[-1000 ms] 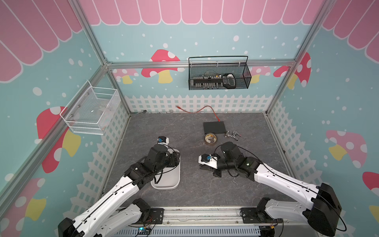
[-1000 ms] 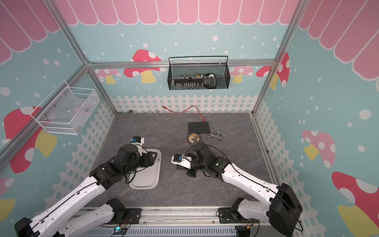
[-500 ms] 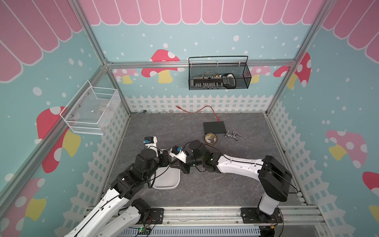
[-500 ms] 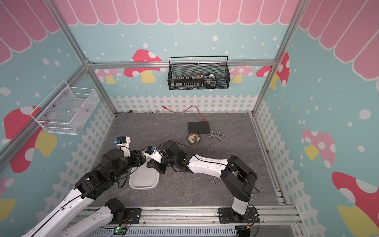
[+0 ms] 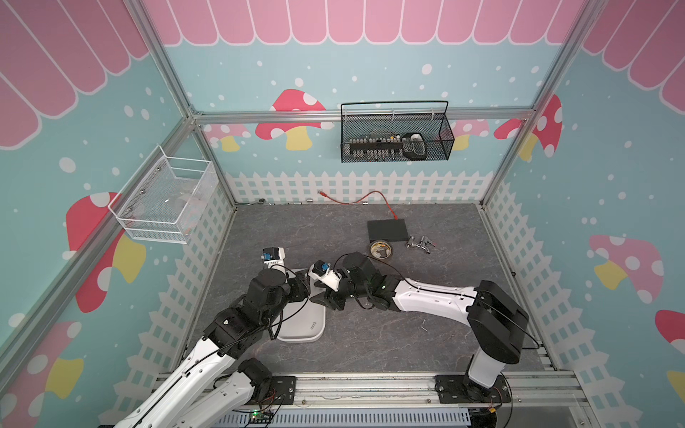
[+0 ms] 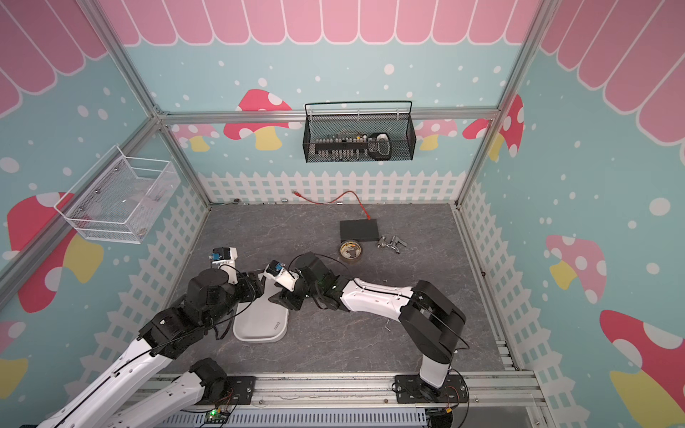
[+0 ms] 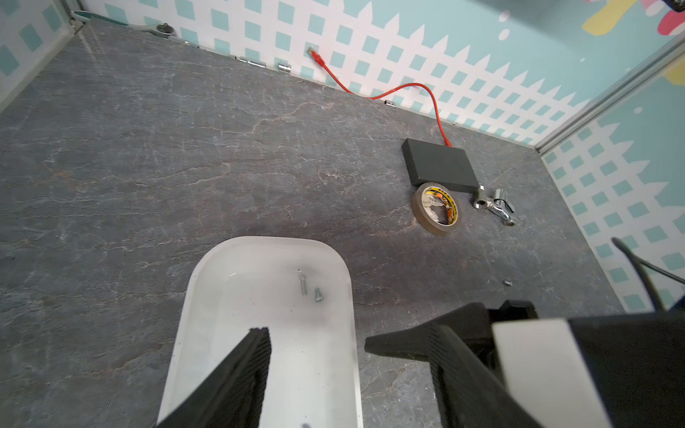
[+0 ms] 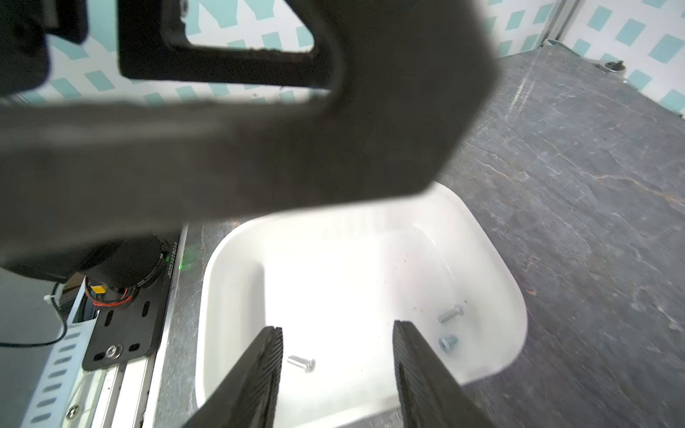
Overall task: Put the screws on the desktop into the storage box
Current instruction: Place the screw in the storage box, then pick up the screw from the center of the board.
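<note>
Screws (image 8: pixel 450 315) lie inside the storage box (image 8: pixel 207 281): the right wrist view shows three of them on its white floor. Two are close together near one rounded corner, and one is alone, more toward the middle. The storage box stands flat on the grey table (image 5: pixel 370 352).

The right gripper (image 8: pixel 337 326) hangs just over the storage box. Its jaws stand apart with nothing between them, and the single screw lies below the gap.

The left gripper (image 7: pixel 348 329) is over the same box from the opposite side. It is also released and empty, with one finger above the box floor and the other outside the rim. In both top views the two grippers are very near each other.

One more screw (image 5: pixel 423 328) lies on the table, well apart from the storage box, on the right arm's side.

Farther from the storage box, toward the back wall, are a tape roll (image 5: pixel 381 249) and a flat black box (image 5: pixel 387 229) just beside it. There is also a small clump of metal fittings (image 5: pixel 419 244), and a red cable (image 5: pixel 370 196) that runs to the black box.
</note>
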Controlling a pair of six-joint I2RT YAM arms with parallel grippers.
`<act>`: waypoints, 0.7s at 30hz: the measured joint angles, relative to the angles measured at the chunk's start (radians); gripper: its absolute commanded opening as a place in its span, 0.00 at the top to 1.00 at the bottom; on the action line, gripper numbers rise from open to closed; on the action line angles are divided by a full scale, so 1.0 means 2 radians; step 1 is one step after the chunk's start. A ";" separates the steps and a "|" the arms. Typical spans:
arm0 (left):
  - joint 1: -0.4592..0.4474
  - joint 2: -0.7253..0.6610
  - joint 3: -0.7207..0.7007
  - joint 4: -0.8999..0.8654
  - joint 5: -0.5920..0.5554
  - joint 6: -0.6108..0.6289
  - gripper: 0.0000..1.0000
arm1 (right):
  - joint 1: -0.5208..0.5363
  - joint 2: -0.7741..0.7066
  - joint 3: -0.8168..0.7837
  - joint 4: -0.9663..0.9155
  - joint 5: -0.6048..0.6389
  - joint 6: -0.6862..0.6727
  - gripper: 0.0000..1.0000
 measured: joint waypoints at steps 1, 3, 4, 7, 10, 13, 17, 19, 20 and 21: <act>-0.001 0.002 0.000 0.002 0.003 0.000 0.28 | -0.008 -0.027 -0.023 -0.001 0.006 0.006 0.45; -0.001 0.008 0.000 0.004 0.006 0.000 0.28 | -0.035 -0.095 -0.065 -0.018 0.031 0.023 0.45; 0.000 0.012 0.000 0.004 0.007 0.000 0.28 | -0.048 -0.121 -0.078 -0.028 0.041 0.032 0.45; 0.000 0.029 0.000 0.006 0.014 0.004 0.28 | -0.090 -0.192 -0.093 -0.074 0.093 0.072 0.46; 0.002 0.059 0.007 0.004 0.022 0.023 0.28 | -0.124 -0.230 -0.105 -0.143 0.135 0.121 0.46; 0.006 0.093 0.021 0.002 0.017 0.047 0.28 | -0.138 -0.248 -0.136 -0.209 0.168 0.167 0.46; 0.015 0.111 0.021 0.000 0.014 0.056 0.28 | -0.138 -0.251 -0.190 -0.290 0.185 0.221 0.46; 0.014 0.109 0.021 0.001 0.017 0.057 0.28 | -0.138 -0.251 -0.208 -0.316 0.190 0.242 0.45; 0.014 0.107 0.020 0.001 0.018 0.058 0.29 | -0.138 -0.251 -0.213 -0.326 0.193 0.251 0.45; 0.014 0.105 0.020 0.003 0.021 0.059 0.30 | -0.139 -0.251 -0.216 -0.336 0.198 0.262 0.45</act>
